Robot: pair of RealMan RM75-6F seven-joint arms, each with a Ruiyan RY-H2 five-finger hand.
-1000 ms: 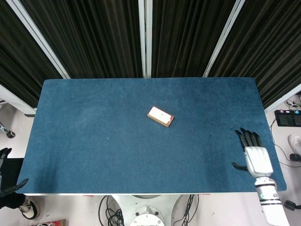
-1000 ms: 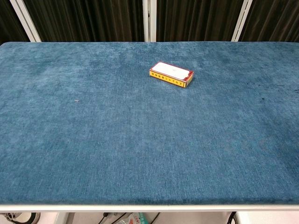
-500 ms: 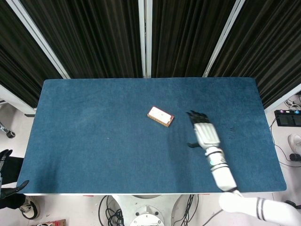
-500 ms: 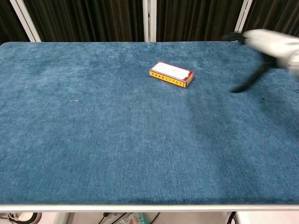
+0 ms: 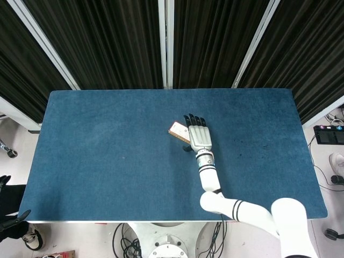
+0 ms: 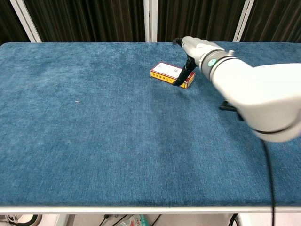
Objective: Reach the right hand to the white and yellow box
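**Blue counter, box near centre, right robot hand over it**

Blue plush counter [image 5: 107, 161] across both views. Far left, beside the counter edge, dark fingers of the left robot hand [image 5: 13, 219], spread, holding nothing. Near centre, toward the far edge, lying flat: box [image 5: 177, 130], white top, yellow side. Over its right end, right robot hand [image 5: 199, 135], fingers straight and apart, grasping nothing; contact with the box unclear.

Box half covered, left hand nearly out of sight

The right hand [image 5: 198, 134] hides the white and yellow box's [image 5: 177, 130] right end; the left hand [image 5: 12, 220] is cut off by the frame's edge.
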